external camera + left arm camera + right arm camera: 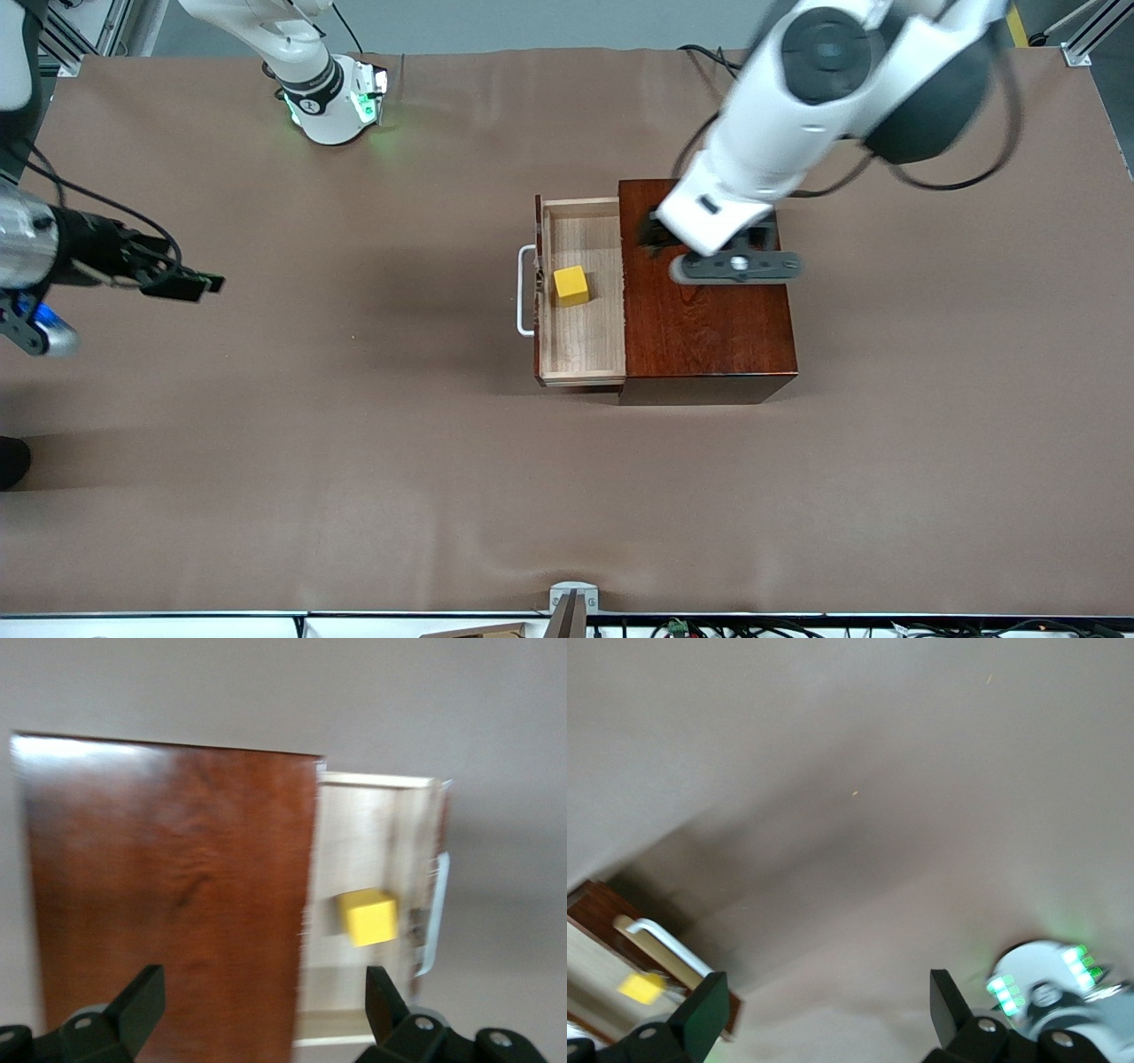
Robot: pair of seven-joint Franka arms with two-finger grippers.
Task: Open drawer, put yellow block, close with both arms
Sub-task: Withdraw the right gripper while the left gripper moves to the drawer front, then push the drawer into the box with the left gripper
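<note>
The drawer [585, 341] stands pulled out of the dark mahogany box [709, 328], its white handle [524, 291] toward the right arm's end of the table. The yellow block [571, 285] lies inside the drawer near its front. My left gripper [657, 235] hovers over the box top, open and empty. In the left wrist view the gripper [263, 1010] spans the box [168, 895] and the drawer [372, 859], with the block [368, 917] ahead. My right gripper [190, 284] is open and empty over bare table, well away from the handle. The right wrist view shows this gripper [827, 1014], the handle [660, 943] and the block [642, 988].
A brown cloth [354, 443] covers the table. The right arm's green-lit base [332, 102] stands at the edge farthest from the front camera, also in the right wrist view as the base [1045, 988]. A small grey mount [571, 601] sits at the nearest edge.
</note>
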